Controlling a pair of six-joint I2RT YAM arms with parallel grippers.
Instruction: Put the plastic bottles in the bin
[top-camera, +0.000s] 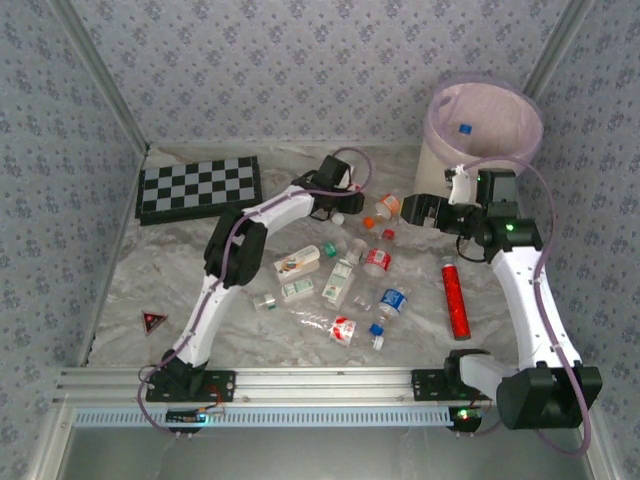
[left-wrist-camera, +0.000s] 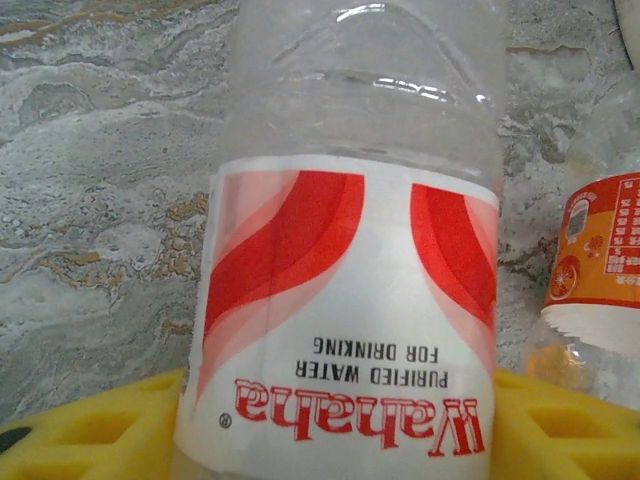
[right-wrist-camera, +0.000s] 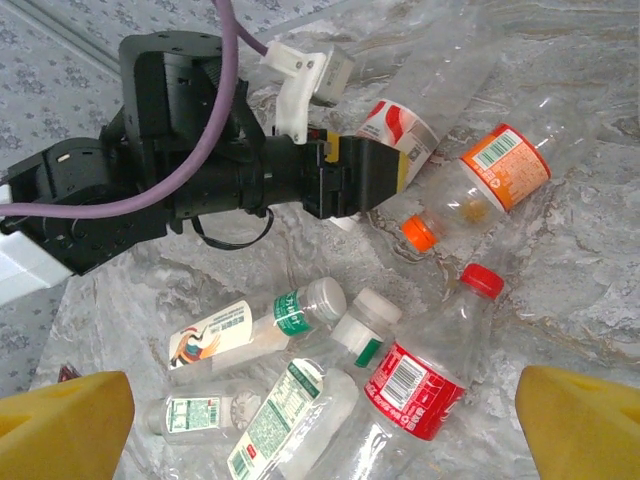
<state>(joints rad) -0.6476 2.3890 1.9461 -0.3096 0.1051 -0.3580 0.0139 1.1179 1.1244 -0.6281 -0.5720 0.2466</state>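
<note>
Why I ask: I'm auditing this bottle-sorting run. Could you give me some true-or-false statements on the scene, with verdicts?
1. A bottle with a red-and-white label lies between the fingers of the left tool. True.
2. The right tool holds the orange-capped bottle. False: it stands open, holding nothing; that bottle lies on the table.
3. The bin is empty. False: a small blue-topped item lies inside.
4. A slim red cylinder lies right of the bottle cluster in the top view. True.
5. The chequered board lies beside the bin. False: it lies at the table's far left, the bin at the far right.
</note>
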